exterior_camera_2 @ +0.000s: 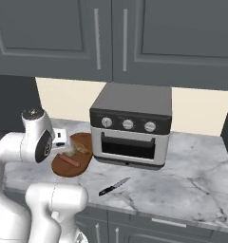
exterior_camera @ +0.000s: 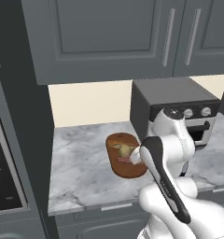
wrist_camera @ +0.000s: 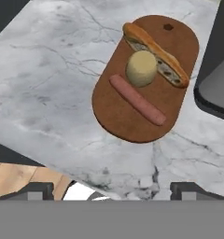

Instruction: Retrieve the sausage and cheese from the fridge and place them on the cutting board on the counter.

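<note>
— Left base view first?
— Cutting board flat on the marble worktop, just left of the toaster oven. Cheese on the board's middle, a strip of sausage just in front of it. White arm across the board's right edge, hiding the hand.

— Right base view?
— Same board just left of the oven, partly behind the arm. Sausage lying on the near half of the board, something pale and tan behind it, closer to the oven. Black-handled knife on the worktop in front of the oven, well apart from the board.

— Hand view?
— Looking down at the board. Cheese near its centre, touching a long bread roll on the oven side. Sausage crosswise just beside the cheese, on the side away from the bread. Gripper held above the worktop edge short of the board, jaws spread wide apart, holding nothing.
</note>
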